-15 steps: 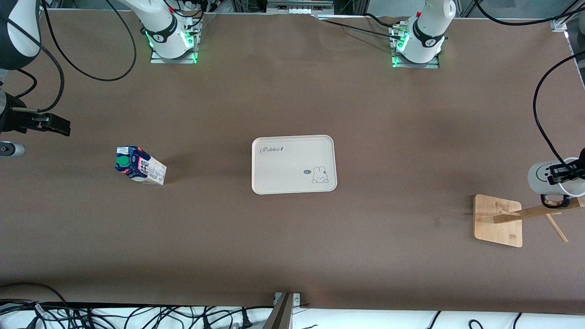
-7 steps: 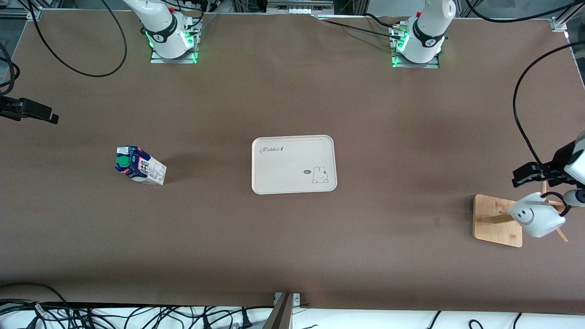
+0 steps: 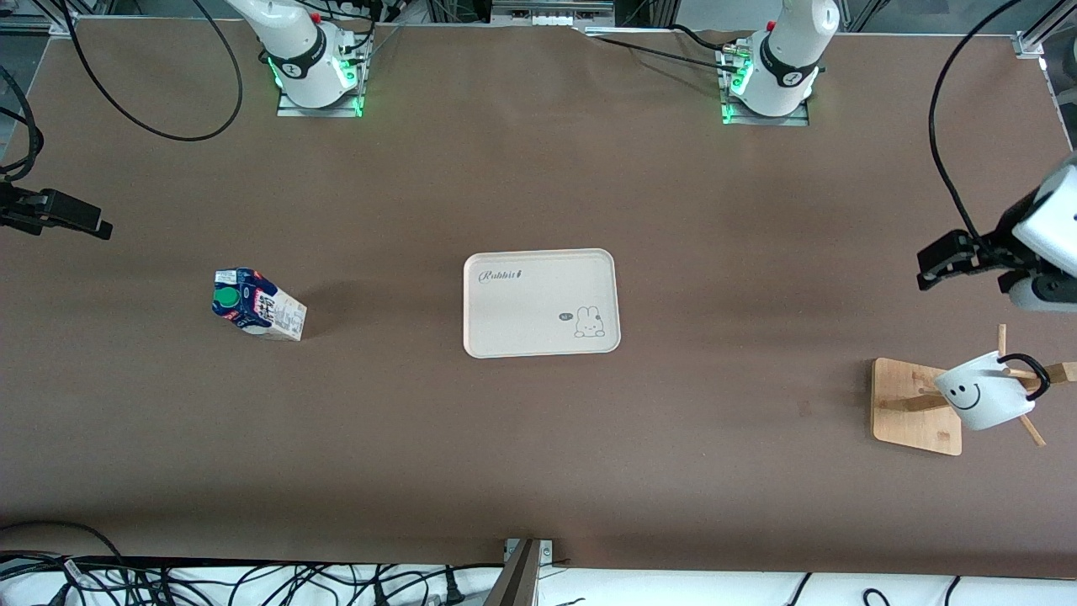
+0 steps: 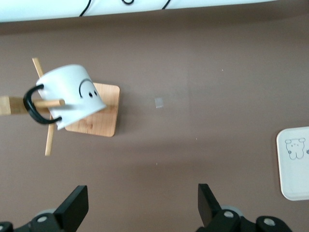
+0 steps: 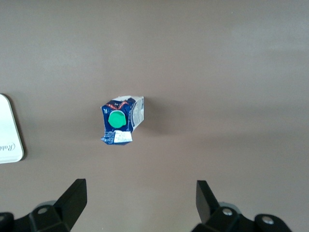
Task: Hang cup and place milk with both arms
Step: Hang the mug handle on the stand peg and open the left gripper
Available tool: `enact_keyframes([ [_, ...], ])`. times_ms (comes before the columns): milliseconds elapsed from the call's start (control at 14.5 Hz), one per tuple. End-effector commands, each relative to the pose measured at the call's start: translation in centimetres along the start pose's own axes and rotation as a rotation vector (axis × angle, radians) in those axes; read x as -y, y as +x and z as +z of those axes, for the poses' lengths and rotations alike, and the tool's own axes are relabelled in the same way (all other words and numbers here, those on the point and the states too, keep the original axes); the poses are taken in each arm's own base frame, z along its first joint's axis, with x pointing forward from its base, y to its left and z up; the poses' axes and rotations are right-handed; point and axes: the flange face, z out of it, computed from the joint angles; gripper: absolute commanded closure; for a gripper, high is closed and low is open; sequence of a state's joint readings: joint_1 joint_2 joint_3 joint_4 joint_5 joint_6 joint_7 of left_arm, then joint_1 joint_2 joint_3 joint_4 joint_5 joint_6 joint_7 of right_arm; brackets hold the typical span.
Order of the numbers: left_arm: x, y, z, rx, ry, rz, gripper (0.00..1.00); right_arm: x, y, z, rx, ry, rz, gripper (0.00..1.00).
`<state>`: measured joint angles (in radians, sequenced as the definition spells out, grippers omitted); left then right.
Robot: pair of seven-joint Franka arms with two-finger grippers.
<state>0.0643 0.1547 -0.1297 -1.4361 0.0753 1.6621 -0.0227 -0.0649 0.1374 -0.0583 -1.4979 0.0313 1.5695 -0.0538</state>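
Observation:
The white smiley-face cup (image 3: 980, 396) (image 4: 70, 92) hangs by its black handle on a peg of the wooden rack (image 3: 904, 404) (image 4: 101, 121) at the left arm's end of the table. My left gripper (image 3: 932, 265) (image 4: 142, 203) is open and empty, over bare table beside the rack and apart from the cup. The blue-and-white milk (image 3: 257, 305) (image 5: 121, 123) stands on the table toward the right arm's end, green cap up. My right gripper (image 3: 94, 222) (image 5: 140, 198) is open and empty over the table's edge at that end, clear of the milk.
A cream tray (image 3: 467, 303) (image 4: 281, 159) (image 5: 9, 140) with a rabbit print lies at the table's middle with nothing on it. Cables trail along the table's edge closest to the front camera and at both ends. Brown tabletop lies between tray, milk and rack.
My left gripper opened, let go of the cup and drew back from the rack. The cup swung down and now hangs on the peg. The right gripper shifted only slightly.

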Motion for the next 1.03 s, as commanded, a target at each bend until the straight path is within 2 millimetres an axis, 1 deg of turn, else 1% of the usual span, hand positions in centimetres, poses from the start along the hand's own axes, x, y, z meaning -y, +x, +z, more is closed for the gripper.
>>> enact_keyframes([
  [0, -1.3, -4.8, 0.1, -0.006, -0.004, 0.004, 0.0, 0.2, -0.2, 0.1, -0.012, 0.008, -0.001, 0.0],
  [138, -0.8, -5.4, 0.8, 0.02, -0.11, -0.041, 0.0, 0.2, -0.1, 0.0, -0.024, -0.006, -0.011, 0.0],
  [207, -0.7, -5.9, 1.4, 0.041, -0.134, -0.051, 0.0, 0.2, 0.0, 0.0, -0.026, -0.028, -0.017, 0.0],
  [275, -1.1, -6.3, 1.8, 0.074, -0.13, -0.041, 0.0, 0.6, 0.0, 0.0, -0.026, -0.053, -0.029, 0.0],
  [344, -1.3, -6.3, 2.0, 0.108, -0.126, -0.032, 0.0, 0.9, 0.0, 0.0, -0.026, -0.058, -0.035, 0.0],
  [482, -1.4, -6.0, 1.7, 0.098, -0.033, 0.001, 0.0, 1.0, 0.0, -0.1, -0.024, -0.059, -0.046, 0.0],
  [551, -2.5, -6.2, 1.3, 0.092, 0.002, 0.03, 0.0, 0.9, 0.1, -0.2, -0.026, -0.06, -0.072, 0.0],
  [688, -2.1, -6.2, 1.2, 0.091, 0.005, 0.025, 0.0, 0.9, 0.2, -0.2, -0.037, -0.065, -0.104, 0.0],
  [826, -2.2, -5.8, 1.3, 0.084, -0.005, 0.023, 0.0, 0.8, 0.1, 0.2, -0.043, -0.065, -0.105, 0.0],
  [964, -2.2, -5.7, 1.2, 0.082, -0.005, 0.023, 0.0, 0.6, -0.7, 0.6, -0.063, -0.065, -0.103, 0.0],
])
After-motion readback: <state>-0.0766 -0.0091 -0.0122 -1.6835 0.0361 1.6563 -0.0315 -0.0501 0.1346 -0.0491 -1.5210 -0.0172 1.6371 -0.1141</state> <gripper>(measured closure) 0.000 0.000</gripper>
